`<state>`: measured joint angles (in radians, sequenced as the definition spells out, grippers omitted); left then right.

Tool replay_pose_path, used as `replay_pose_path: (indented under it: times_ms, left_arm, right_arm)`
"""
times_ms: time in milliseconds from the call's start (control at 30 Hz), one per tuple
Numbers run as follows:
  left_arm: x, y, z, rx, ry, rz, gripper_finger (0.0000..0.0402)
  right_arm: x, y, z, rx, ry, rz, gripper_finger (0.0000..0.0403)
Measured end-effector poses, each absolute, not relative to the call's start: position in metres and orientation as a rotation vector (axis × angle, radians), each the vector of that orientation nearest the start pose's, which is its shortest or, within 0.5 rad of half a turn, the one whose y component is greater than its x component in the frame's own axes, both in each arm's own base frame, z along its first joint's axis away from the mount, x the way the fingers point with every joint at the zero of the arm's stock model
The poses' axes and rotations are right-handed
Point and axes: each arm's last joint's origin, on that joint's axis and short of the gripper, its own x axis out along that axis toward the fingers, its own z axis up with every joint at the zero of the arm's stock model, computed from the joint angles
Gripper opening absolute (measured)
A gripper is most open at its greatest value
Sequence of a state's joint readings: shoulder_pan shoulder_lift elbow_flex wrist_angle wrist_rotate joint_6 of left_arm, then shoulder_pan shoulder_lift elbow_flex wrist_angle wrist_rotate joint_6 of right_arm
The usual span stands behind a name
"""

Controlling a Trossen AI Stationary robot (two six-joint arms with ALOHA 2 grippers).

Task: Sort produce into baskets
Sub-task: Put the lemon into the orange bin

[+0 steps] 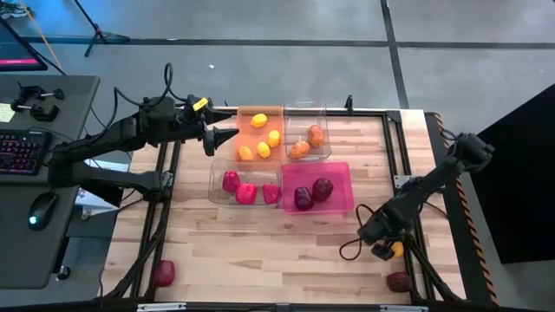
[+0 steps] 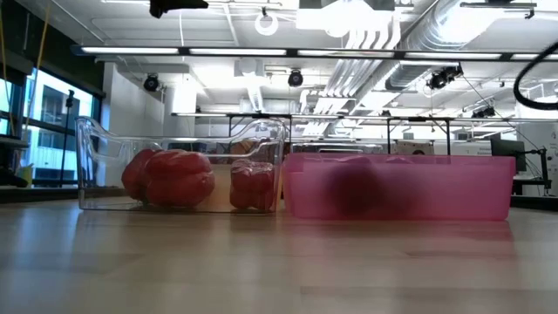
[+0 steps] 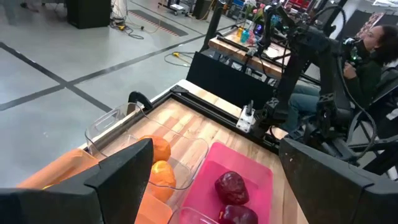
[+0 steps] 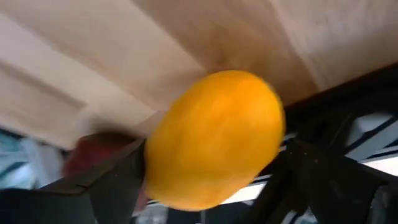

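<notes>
Four bins stand mid-table. The orange bin (image 1: 260, 115) holds yellow pieces, and the far clear bin (image 1: 305, 111) holds orange pieces (image 1: 306, 143). The near clear bin (image 1: 214, 178) holds red peppers (image 2: 170, 177), and the pink bin (image 1: 340, 173) holds maroon pieces (image 3: 231, 185). My left gripper (image 1: 232, 134) hangs open and empty at the orange bin's left side. My right gripper (image 1: 384, 245) is at the table's right edge, open by a yellow lemon (image 4: 214, 140). A red piece (image 1: 164, 273) and a maroon piece (image 1: 398, 281) lie loose near the front edge. My right gripper does not hold the yellow lemon; its two fingers are open. The lemon sits at the table's right edge, over the dark frame rail. Whether it is lifted clear cannot be told.
A black frame rail (image 1: 416, 186) runs along the table's right side. A desk with a keyboard (image 1: 22, 149) and a mouse stands left of the table. A person (image 3: 373, 50) sits beyond the table's right side. Bare wood lies in front of the bins.
</notes>
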<state>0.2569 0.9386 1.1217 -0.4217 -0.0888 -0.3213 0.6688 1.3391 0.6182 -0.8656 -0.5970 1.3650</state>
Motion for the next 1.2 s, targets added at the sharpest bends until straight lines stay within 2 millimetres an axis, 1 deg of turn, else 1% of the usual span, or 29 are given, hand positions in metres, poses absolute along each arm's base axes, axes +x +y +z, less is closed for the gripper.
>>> replay_pose_path:
  times_ms: [200,500,600,700,733,800,867,933,1000,1067,1200]
  left_arm:
    - [0.181,0.05,0.397,-0.326,0.184,0.382,0.0336]
    - [0.181,0.05,0.397,-0.326,0.184,0.384,0.0336]
    - [0.181,0.05,0.397,-0.324,0.184,0.385,0.0336]
    - [0.18,0.05,0.4,-0.321,0.155,0.376,0.0336]
    - [0.178,0.049,0.404,-0.307,0.143,0.37,0.0336]
    - [0.172,0.048,0.417,-0.247,0.102,0.369,0.0336]
    - [0.164,0.047,0.43,-0.181,0.064,0.396,0.0336]
    - [0.159,0.047,0.44,-0.124,0.037,0.435,0.0336]
    - [0.156,0.047,0.445,-0.089,0.026,0.476,0.0336]
    - [0.155,0.048,0.447,-0.084,0.018,0.505,0.0336]
    - [0.155,0.048,0.445,-0.128,0.027,0.503,0.0336]
  right_arm:
    - [0.135,0.128,0.137,0.743,2.071,-0.324,0.0369]
    - [0.138,0.131,0.121,0.719,2.124,-0.381,0.0365]
    - [0.139,0.132,0.119,0.723,2.139,-0.382,0.0346]
    - [0.14,0.131,0.123,0.716,2.144,-0.361,0.0312]
    - [0.142,0.132,0.128,0.711,2.147,-0.333,0.0301]
    - [0.147,0.131,0.141,0.679,2.135,-0.268,0.0282]
    - [0.154,0.128,0.157,0.615,2.096,-0.214,0.0278]
    - [0.165,0.122,0.18,0.556,2.025,-0.159,0.0278]
    - [0.18,0.113,0.205,0.508,1.896,-0.134,0.028]
    - [0.201,0.099,0.23,0.452,1.706,-0.142,0.0286]
    - [0.244,0.06,0.277,0.283,1.311,-0.295,0.0288]
